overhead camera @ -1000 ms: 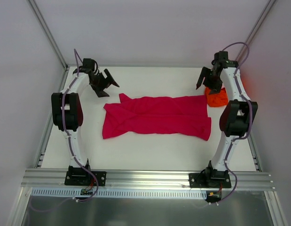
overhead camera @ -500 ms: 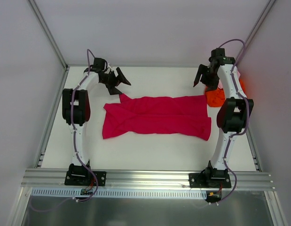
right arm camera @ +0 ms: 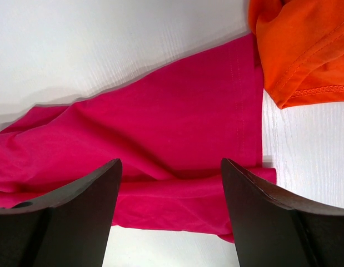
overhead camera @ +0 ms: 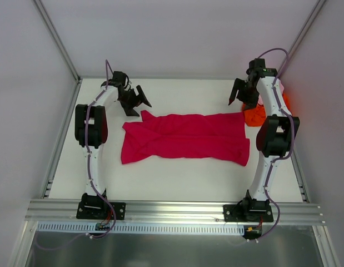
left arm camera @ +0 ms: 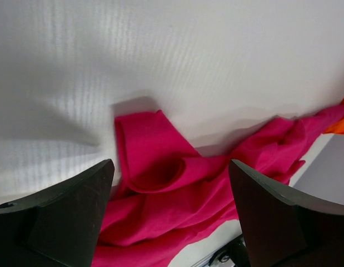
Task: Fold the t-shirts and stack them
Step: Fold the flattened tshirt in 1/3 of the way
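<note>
Crimson t-shirt [overhead camera: 185, 138] lies spread, rumpled; orange t-shirt [overhead camera: 252, 116] bunched at its corner.

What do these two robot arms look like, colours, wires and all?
The left arm and right arm are slim white tubes joined by bulky black joint housings, on black base plates. A thin purple-grey cable loops along each. The left gripper and right gripper each have two broad, matte black, wedge-shaped fingers.
</note>
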Controlling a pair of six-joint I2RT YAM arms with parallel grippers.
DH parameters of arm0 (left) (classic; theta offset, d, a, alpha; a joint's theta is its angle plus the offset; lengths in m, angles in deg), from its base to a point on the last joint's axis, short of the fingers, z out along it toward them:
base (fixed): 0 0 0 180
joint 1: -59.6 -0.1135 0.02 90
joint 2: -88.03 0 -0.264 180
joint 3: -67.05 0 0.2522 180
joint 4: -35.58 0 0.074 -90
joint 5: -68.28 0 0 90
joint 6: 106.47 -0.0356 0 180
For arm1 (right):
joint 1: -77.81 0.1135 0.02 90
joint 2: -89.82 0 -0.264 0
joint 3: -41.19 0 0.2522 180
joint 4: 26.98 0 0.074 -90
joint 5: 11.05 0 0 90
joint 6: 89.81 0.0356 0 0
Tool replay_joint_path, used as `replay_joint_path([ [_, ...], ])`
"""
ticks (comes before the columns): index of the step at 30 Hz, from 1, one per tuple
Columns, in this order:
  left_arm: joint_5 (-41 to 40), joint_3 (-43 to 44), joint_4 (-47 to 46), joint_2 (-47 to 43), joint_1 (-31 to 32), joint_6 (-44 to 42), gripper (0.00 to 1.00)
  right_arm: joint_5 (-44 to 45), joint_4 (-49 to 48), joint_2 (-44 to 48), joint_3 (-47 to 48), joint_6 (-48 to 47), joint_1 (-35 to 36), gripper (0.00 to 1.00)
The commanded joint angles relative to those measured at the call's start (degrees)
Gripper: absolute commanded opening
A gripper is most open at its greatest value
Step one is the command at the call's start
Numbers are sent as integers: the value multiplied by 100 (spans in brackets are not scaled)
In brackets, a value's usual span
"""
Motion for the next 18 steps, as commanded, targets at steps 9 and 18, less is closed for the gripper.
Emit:
replay_joint_path([
  [9, -472, -304, 108, -248, 6, -223, 84, -131, 125, 280, -34, -97, -1, 76],
  [18, 64, -507, -569, -292, 50, -329, 85, -246, 116, 350, -148, -290, 166, 76],
])
